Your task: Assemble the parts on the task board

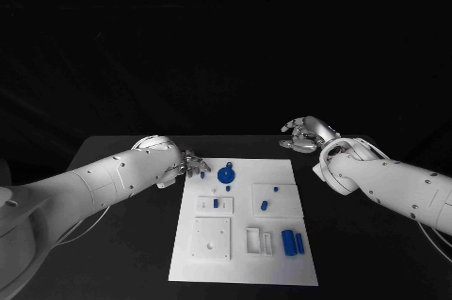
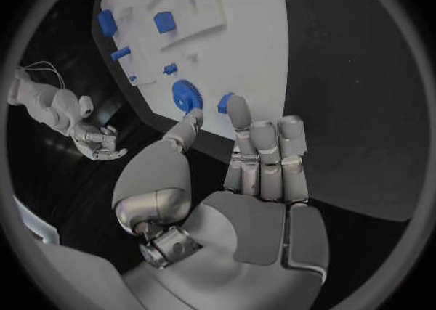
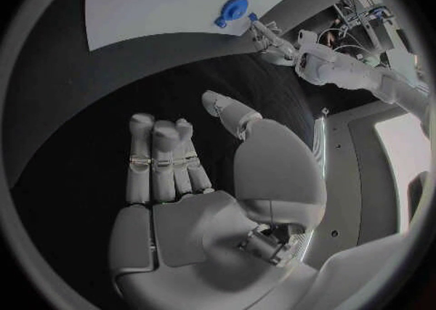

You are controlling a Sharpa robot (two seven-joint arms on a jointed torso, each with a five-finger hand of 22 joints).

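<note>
Task board (image 1: 283, 261) lying mid-counter, most blue parts sitting loose: gear (image 1: 227, 175) near far edge, two blocks (image 1: 293, 242) near right edge. Assembly looking barely begun. Left hand (image 1: 187, 165) down at board level, released by far-left corner; right hand (image 1: 303, 134) idling empty, off board.

My left hand (image 1: 185, 164) is down at the far left corner of the task board (image 1: 283, 264), fingers apart, just beside a small blue peg (image 1: 202, 174) and the blue gear (image 1: 227, 175) — those two crowd that corner. My right hand (image 1: 303, 134) hangs over bare worktop (image 1: 123, 248) beyond the board's far right corner, nothing near it. Mid-board, raised white blocks (image 1: 212, 237) and upright blue parts (image 1: 290, 242) stand close together — narrow gaps between them.
</note>
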